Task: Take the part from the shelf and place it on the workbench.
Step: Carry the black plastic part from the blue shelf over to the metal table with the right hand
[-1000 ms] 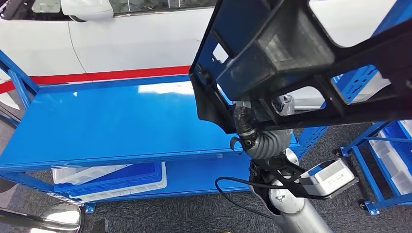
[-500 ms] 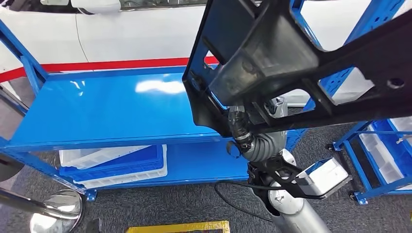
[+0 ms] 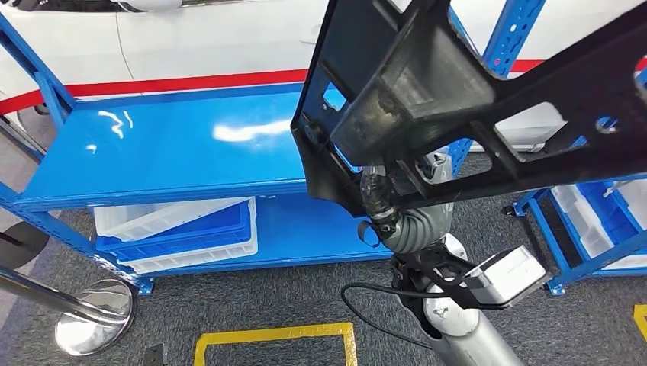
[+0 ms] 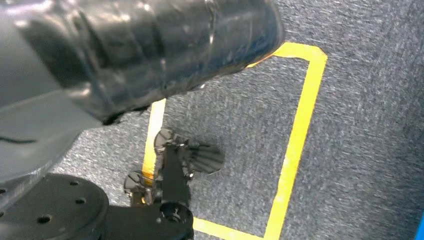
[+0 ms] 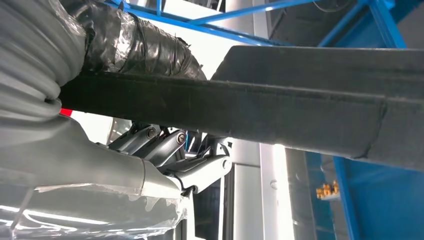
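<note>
Right hand (image 3: pixel 381 200) is carrying the part (image 3: pixel 458 99), fingers (image 5: pixel 165 150) gripping its lower edge.
Part is riding high over the blue desk (image 3: pixel 175 149), blocking the forward view; long overhang risks twisting loose or clipping the rack post (image 3: pixel 515 34). Left hand's (image 4: pixel 100 60) fingers: open and empty.

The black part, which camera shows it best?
The head view: the black part shows its ribs and cutouts, held up by the right hand. The right wrist view gives one dark edge. The left wrist view faces the floor.
</note>
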Robot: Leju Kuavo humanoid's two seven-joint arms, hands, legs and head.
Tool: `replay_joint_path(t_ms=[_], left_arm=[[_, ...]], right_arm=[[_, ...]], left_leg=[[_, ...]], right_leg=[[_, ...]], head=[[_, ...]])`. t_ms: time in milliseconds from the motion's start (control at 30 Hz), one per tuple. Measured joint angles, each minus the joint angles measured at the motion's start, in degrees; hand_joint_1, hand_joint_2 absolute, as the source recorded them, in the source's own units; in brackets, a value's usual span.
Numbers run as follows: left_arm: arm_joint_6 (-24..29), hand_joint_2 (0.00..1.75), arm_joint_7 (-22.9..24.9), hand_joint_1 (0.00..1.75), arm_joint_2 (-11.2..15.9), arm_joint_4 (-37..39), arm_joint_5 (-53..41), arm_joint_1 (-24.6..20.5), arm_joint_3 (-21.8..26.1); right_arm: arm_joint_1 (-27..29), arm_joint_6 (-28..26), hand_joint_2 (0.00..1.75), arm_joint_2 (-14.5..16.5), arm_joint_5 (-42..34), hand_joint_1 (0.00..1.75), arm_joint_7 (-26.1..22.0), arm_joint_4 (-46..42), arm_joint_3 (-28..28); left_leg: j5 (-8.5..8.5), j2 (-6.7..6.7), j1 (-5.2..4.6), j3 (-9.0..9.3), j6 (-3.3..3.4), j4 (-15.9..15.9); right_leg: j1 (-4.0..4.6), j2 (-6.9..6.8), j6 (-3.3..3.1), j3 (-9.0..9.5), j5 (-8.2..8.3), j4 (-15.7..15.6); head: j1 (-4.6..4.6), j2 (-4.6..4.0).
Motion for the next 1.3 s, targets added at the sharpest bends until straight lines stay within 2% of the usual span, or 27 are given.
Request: replay_joint_path(t_ms=[67,100,167,233,300,333,367,433,467,500,567,600,633,700,733,767,833,867,933,967,1033,1100,1133,1167,1233,1267,1300], left_arm=[[-0.1,0.0,0.0,0.0,-0.1,0.0,0.0,-0.1,0.0],[-0.1,0.0,0.0,0.0,-0.1,0.0,0.1,-0.1,0.0],[-0.1,0.0,-0.1,0.0,-0.1,0.0,0.1,-0.1,0.0],[-0.1,0.0,-0.1,0.0,-0.1,0.0,0.1,-0.1,0.0],[-0.2,0.0,-0.1,0.0,-0.1,0.0,0.1,-0.3,0.0],[-0.2,0.0,-0.2,0.0,-0.1,0.0,0.1,-0.3,0.0],[-0.2,0.0,-0.2,0.0,-0.1,0.0,0.1,-0.4,0.0],[-0.2,0.0,-0.2,0.0,-0.1,0.0,0.1,-0.4,0.0],[-0.2,0.0,-0.2,0.0,-0.1,0.0,0.2,-0.4,0.0],[-0.3,0.0,-0.2,0.0,-0.1,0.0,0.2,-0.4,0.0],[-0.4,0.0,-0.3,0.0,-0.1,0.0,0.3,-0.5,0.0],[-0.4,0.0,-0.3,0.0,-0.2,0.0,0.3,-0.4,0.0],[-0.4,0.0,-0.3,0.0,-0.2,0.0,0.3,-0.4,0.0],[-0.5,0.0,-0.3,0.0,-0.2,0.0,0.5,-0.4,0.0],[-0.5,0.0,-0.3,0.0,-0.2,0.0,0.6,-0.4,0.0],[-0.5,0.0,-0.3,0.0,-0.2,0.0,0.6,-0.4,0.0],[-0.6,0.0,-0.4,0.0,-0.2,0.0,0.7,-0.3,0.0],[-0.6,0.0,-0.4,0.0,-0.2,0.0,0.7,-0.2,0.0],[-0.7,0.0,-0.4,0.0,-0.2,0.0,0.8,-0.1,0.0],[-0.7,0.0,-0.4,0.0,-0.2,0.0,0.9,-0.1,0.0],[-0.7,0.0,-0.2,0.0,-0.3,0.0,1.1,0.0,0.0],[-0.4,0.0,0.3,0.0,-0.4,0.0,1.2,0.0,0.0],[-0.2,0.0,0.6,0.0,-0.4,0.0,1.4,0.0,0.0],[-0.1,0.0,0.9,0.0,-0.4,0.0,1.6,0.0,0.0],[0.2,0.0,1.2,0.0,-0.4,0.0,1.9,0.0,0.0],[0.3,0.0,1.2,0.0,-0.4,0.0,2.0,0.0,0.0],[0.3,0.0,1.1,0.0,-0.5,0.0,2.1,-0.1,0.0]], right_arm=[[0.0,0.0,1.75,0.0,0.0,1.75,0.0,0.0,0.0],[0.0,0.0,1.75,0.0,0.1,1.75,0.0,0.0,0.0],[0.0,-0.1,1.75,0.0,0.1,1.75,0.1,0.1,0.0],[0.0,-0.1,1.75,0.0,0.1,1.75,0.1,0.1,0.0],[0.0,-0.1,1.75,0.0,0.1,1.75,0.2,0.2,0.0],[0.0,-0.1,1.75,0.0,0.1,1.75,0.2,0.2,0.0],[0.0,-0.1,1.75,0.0,0.1,1.75,0.1,0.2,0.0],[0.0,-0.1,1.75,0.0,0.2,1.75,0.1,0.3,0.0],[0.0,-0.1,1.75,0.0,0.2,1.75,0.1,0.3,0.0],[0.0,-0.1,1.75,-0.1,0.2,1.75,0.2,0.4,0.0],[0.0,-0.1,1.75,-0.1,0.2,1.75,0.2,0.5,0.0],[0.0,-0.2,1.75,-0.2,0.2,1.75,0.2,0.5,0.0],[0.0,-0.2,1.75,-0.3,0.2,1.75,0.3,0.6,0.0],[0.0,-0.2,1.75,-0.4,0.2,1.75,0.3,0.8,0.0],[0.0,-0.2,1.75,-0.4,0.3,1.75,0.3,0.8,0.0],[-0.1,-0.2,1.75,-0.4,0.4,1.75,0.4,0.9,0.0],[-0.2,-0.2,1.75,-0.4,0.7,1.75,0.5,0.8,0.0],[-0.3,-0.2,1.75,-0.4,0.8,1.75,0.5,0.8,0.0],[-0.5,-0.2,1.75,-0.5,1.0,1.75,0.5,0.9,0.0],[-0.6,-0.2,1.75,-0.5,1.1,1.75,0.6,0.9,0.0],[-0.8,-0.2,1.75,-0.5,1.5,1.75,0.7,0.9,0.0],[-0.9,-0.4,1.75,-0.5,1.8,1.75,0.8,0.9,0.0],[-0.8,-0.5,1.75,-0.5,1.8,1.75,0.8,0.9,0.0],[-0.8,-0.5,1.75,-0.5,1.7,1.75,0.9,0.9,0.0],[-0.7,-0.6,1.75,-0.5,1.4,1.75,1.0,0.9,0.0],[-0.7,-0.6,1.75,-0.5,1.3,1.75,1.0,0.9,0.0],[-0.7,-0.6,1.75,-0.5,1.3,1.75,1.1,0.9,0.0]], left_leg=[[-5.53,-0.05,0.01,-1.6,-0.21,6.6],[-6.9,-0.05,0.0,-1.97,-0.2,9.8],[-5.87,-0.1,-0.09,-0.7,0.16,11.8],[-3.45,-0.2,-0.44,4.16,1.02,6.6],[-3.82,-0.3,-1.07,9.9,1.88,-1.4],[-4.28,-0.35,-1.4,11.44,2.19,-4.0],[-4.4,-0.37,-1.68,11.99,2.42,-5.3],[-2.87,-0.18,-1.79,11.57,2.97,-6.2],[-1.99,-0.01,-1.69,11.28,3.33,-6.8],[-0.98,0.17,-1.55,10.75,3.71,-7.3],[0.78,0.33,-1.46,9.03,4.18,-7.5],[1.58,0.36,-1.44,7.98,4.19,-7.5],[2.36,0.38,-1.4,6.88,4.09,-7.3],[3.72,0.44,-1.24,4.57,3.72,-6.8],[4.3,0.44,-1.13,3.4,3.45,-6.4],[4.75,0.41,-1.08,2.29,3.13,-5.7],[5.4,0.33,-1.06,0.91,2.44,-4.4],[5.76,0.31,-1.05,0.62,2.08,-4.1],[6.39,0.22,-0.79,0.43,1.34,-3.9],[5.65,0.13,-0.6,0.06,1.01,-3.4],[0.98,-0.03,-0.29,-1.41,0.43,0.4],[-4.32,-0.06,-0.21,-3.07,-0.02,7.3],[-4.93,-0.06,-0.19,-3.45,-0.16,10.4],[-4.09,-0.05,-0.18,-3.3,-0.22,12.4],[-0.53,0.22,-0.19,-0.3,-0.08,10.7],[0.03,0.87,-0.24,2.6,0.1,7.2],[-0.55,1.56,-0.48,5.94,0.35,2.7]], right_leg=[[0.29,0.03,-0.47,-1.62,1.36,0.0],[0.48,0.06,-0.56,-2.52,2.06,0.1],[0.83,0.09,-0.6,-4.35,3.41,0.1],[1.03,0.12,-0.53,-6.0,4.77,0.2],[1.05,0.08,-0.13,-6.88,6.03,0.0],[0.91,0.02,0.18,-6.91,6.59,-0.2],[0.76,-0.04,0.55,-6.86,7.18,-0.5],[0.51,-0.03,1.24,-6.85,7.82,-1.0],[0.54,0.01,1.47,-7.21,6.74,-0.4],[0.57,0.04,1.68,-7.79,4.49,1.2],[0.48,0.03,2.02,-9.18,-1.85,7.6],[0.36,0.03,2.24,-9.57,-3.79,11.1],[0.22,0.02,2.46,-9.48,-4.16,13.7],[-0.1,-0.01,2.85,-7.23,-1.41,14.2],[-0.26,-0.06,3.02,-4.78,-0.01,11.8],[-0.36,-0.15,3.15,-1.74,-0.07,8.0],[-0.13,-0.14,2.82,2.84,-2.05,1.5],[0.1,-0.06,2.46,3.61,-3.0,-0.1],[0.28,-0.02,1.44,3.04,-2.48,-0.4],[0.3,-0.1,0.91,2.63,-1.88,-0.4],[0.23,-0.23,0.0,1.31,-0.55,-0.6],[0.37,-0.26,-0.32,-0.45,0.74,-0.7],[0.44,-0.36,-0.33,-1.31,1.41,-0.6],[0.5,-0.56,-0.3,-2.15,2.05,-0.6],[0.56,-1.05,-0.1,-3.68,3.25,-0.5],[0.59,-1.35,0.08,-4.24,3.72,-0.5],[0.63,-1.68,0.3,-4.59,4.09,-0.4]], head=[[-0.16,0.0],[-0.19,0.0],[-0.18,0.0],[-0.17,0.0],[-0.14,0.0],[-0.21,0.0],[-0.32,0.0],[-0.56,0.0],[-0.54,0.0],[-0.43,0.0],[-0.25,0.0],[-0.21,0.0],[-0.2,0.0],[-0.2,0.0],[-0.19,0.0],[-0.17,0.0],[-0.2,0.0],[-0.2,0.0],[-0.09,0.0],[-0.12,0.0],[-0.2,0.0],[-0.3,0.0],[-0.34,0.0],[-0.36,0.0],[-0.42,0.0],[-0.41,0.0],[-0.43,0.0]])
